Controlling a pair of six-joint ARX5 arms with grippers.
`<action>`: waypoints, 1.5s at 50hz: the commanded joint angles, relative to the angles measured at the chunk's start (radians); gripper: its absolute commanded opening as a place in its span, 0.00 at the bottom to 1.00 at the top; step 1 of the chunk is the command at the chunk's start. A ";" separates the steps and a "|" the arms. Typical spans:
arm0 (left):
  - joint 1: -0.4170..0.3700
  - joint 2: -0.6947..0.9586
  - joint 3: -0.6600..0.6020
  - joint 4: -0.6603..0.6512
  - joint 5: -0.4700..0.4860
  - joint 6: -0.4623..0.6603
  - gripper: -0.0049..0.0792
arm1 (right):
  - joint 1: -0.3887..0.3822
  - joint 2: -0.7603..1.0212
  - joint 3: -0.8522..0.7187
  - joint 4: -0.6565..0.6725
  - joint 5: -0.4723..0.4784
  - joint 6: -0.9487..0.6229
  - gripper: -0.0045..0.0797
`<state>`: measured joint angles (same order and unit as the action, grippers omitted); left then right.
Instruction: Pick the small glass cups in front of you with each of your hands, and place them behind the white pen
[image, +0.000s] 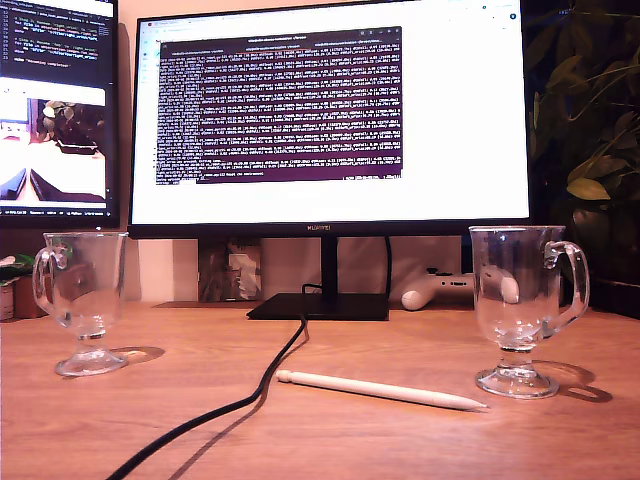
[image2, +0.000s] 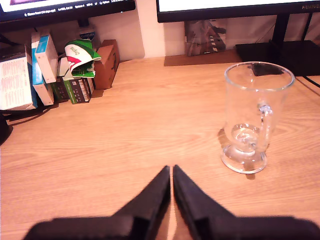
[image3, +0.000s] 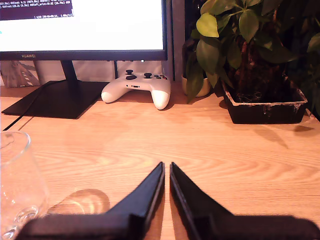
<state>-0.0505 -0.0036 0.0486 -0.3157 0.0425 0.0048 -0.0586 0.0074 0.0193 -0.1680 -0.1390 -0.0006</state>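
On the wooden desk (image: 400, 440), two clear stemmed glass mugs (image: 82, 300) (image: 525, 305) flank a slim white pen (image: 380, 390).
Only wrist views show my first gripper (image2: 172, 172) and my second gripper (image3: 166, 169), jaws nearly closed, empty.

My first gripper (image2: 172, 172) and second gripper (image3: 166, 169): pointed black.

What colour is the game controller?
White, with dark buttons; the game controller shows best in the second wrist view.

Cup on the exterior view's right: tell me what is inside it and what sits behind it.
The cup looks empty; no liquid shows. Behind it lies a white game controller, partly seen through the glass, its far end covered. The monitor rises behind.
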 joint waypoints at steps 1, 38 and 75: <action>0.004 -0.008 -0.026 -0.014 0.002 -0.005 0.04 | -0.002 -0.006 -0.011 0.008 0.004 0.002 0.05; 0.003 -0.008 -0.026 0.044 0.099 -0.184 0.04 | -0.001 -0.006 -0.011 0.008 -0.038 0.169 0.05; 0.002 0.094 0.021 0.125 0.321 -0.466 0.04 | 0.000 0.124 0.051 -0.184 -0.228 0.516 0.04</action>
<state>-0.0505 0.0586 0.0505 -0.1902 0.3592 -0.4644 -0.0582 0.0956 0.0597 -0.3382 -0.3649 0.5224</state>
